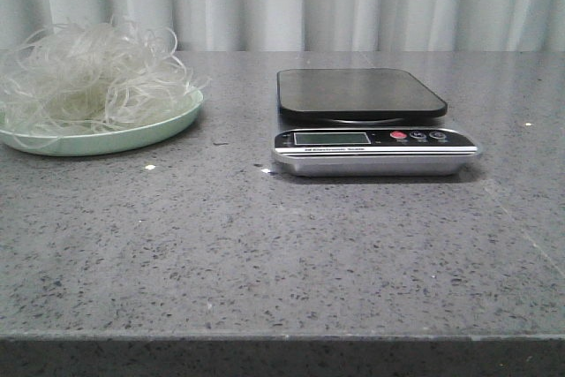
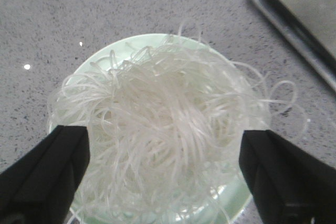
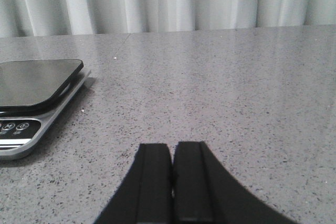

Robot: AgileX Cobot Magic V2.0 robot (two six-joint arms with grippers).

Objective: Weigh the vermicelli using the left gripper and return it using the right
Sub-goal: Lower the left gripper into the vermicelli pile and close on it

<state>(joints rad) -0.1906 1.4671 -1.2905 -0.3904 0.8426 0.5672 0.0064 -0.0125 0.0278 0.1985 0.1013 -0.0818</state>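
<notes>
The vermicelli (image 1: 88, 77) is sitting piled on the pale green plate (image 1: 168, 126) at the left of the grey surface (image 1: 282, 253), well apart from the scale (image 1: 371, 121) at the centre. Its loose loops are spilling to the plate's rim and a few strands are hanging past it. The scale's dark platform is carrying nothing, so by that evidence the weighing is not yet done and the task is looking to be at its very start.

The left gripper (image 2: 164, 169) is hovering over the noodle heap, jaws spread wide, one dark finger showing on each side of the tangle in the left wrist view. Whether the fingers are touching any strands is hard to tell; nothing is being pinched. In the front view only dark parts of this arm are showing at the top left corner, above the plate.

The right gripper (image 3: 172, 182) is waiting low over bare surface, right of the scale, its jaws pressed together and holding nothing.

What is left, as I judge it: closing the left jaws on the tangle, carrying it across to the platform, letting it rest there for a reading, then having the right gripper pick it up and bring it back to the plate. The springy strands are likely to snag or trail during the lift.
</notes>
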